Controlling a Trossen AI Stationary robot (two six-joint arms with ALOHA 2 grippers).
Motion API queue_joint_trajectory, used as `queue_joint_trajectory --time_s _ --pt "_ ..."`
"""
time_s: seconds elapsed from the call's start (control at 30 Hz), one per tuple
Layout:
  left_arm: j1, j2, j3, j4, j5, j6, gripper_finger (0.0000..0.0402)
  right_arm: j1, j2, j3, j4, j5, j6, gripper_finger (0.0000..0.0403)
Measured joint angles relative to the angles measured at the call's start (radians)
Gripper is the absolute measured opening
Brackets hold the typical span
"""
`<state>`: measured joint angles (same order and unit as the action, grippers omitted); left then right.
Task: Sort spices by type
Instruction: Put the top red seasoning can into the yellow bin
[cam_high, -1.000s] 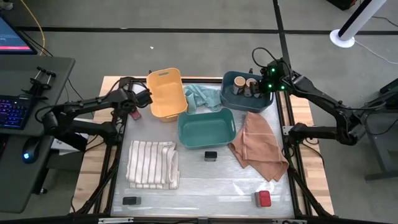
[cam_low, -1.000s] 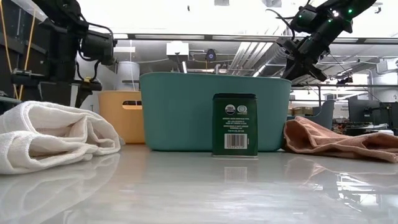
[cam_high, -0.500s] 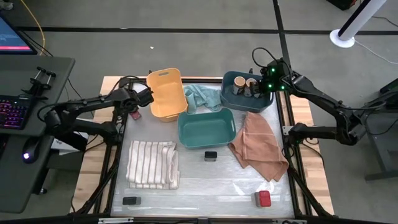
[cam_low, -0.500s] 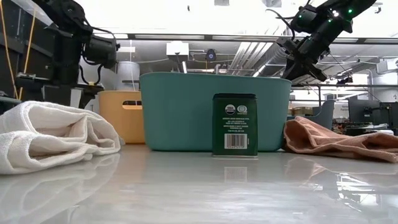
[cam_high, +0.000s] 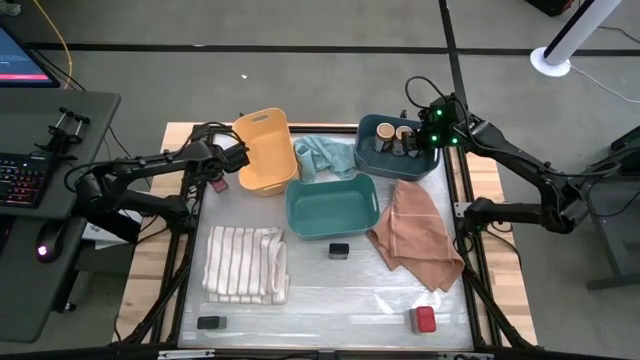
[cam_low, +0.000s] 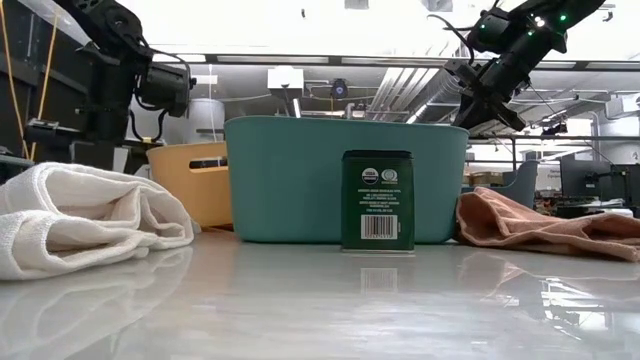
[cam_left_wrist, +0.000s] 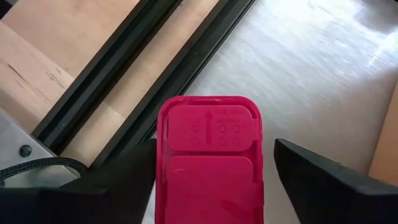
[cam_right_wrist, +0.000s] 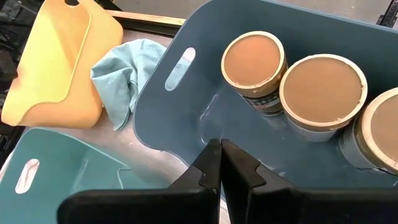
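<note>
Red-topped jar (cam_left_wrist: 208, 163) standing at the surface's left edge beside the yellow bin (cam_high: 262, 150), directly between the left jaws (cam_left_wrist: 211, 180), spread wide and not yet gripping. Right jaws (cam_right_wrist: 221, 168) shut, empty, over blue bin (cam_right_wrist: 186, 106).

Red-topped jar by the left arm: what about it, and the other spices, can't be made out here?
- Red-topped jar: left wrist view shows only its lid; the body is hidden beneath it. The high view partly hides it behind the left end effector.
- Dark blue bin: third tan-lidded jar cut off by the edge in the right wrist view.
- Black tin: label too small, high view.
</note>
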<state>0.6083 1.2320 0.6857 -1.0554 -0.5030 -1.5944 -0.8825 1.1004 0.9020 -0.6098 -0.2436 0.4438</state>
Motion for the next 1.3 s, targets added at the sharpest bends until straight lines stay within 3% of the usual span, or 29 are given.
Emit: queue_joint_trajectory --time_s 0.33,0.57,0.77,0.9,1.1,1.3 --pt "-0.001 -0.006 0.000 -0.001 -0.004 0.000 0.0190 0.000 0.000 0.000 0.000 0.000 0.000 0.0000" --pt "-0.001 -0.091 0.000 -0.013 -0.015 0.017 0.0189 0.000 0.000 0.000 0.000 0.000 0.003 0.0000" --pt "0.000 -0.208 0.048 -0.110 -0.123 -0.024 0.0190 0.000 0.000 0.000 -0.002 0.000 0.023 0.0000" --pt "0.000 -0.267 0.104 -0.089 -0.165 0.012 0.0189 0.000 0.000 0.000 -0.001 0.000 0.029 0.0000" --pt "0.000 -0.275 0.256 0.100 -0.175 0.278 0.0189 0.000 0.000 0.000 -0.001 0.000 0.049 0.0000" --pt "0.018 -0.195 0.443 0.277 -0.149 0.629 0.0189 0.000 0.000 0.000 0.000 -0.001 0.073 0.0000"
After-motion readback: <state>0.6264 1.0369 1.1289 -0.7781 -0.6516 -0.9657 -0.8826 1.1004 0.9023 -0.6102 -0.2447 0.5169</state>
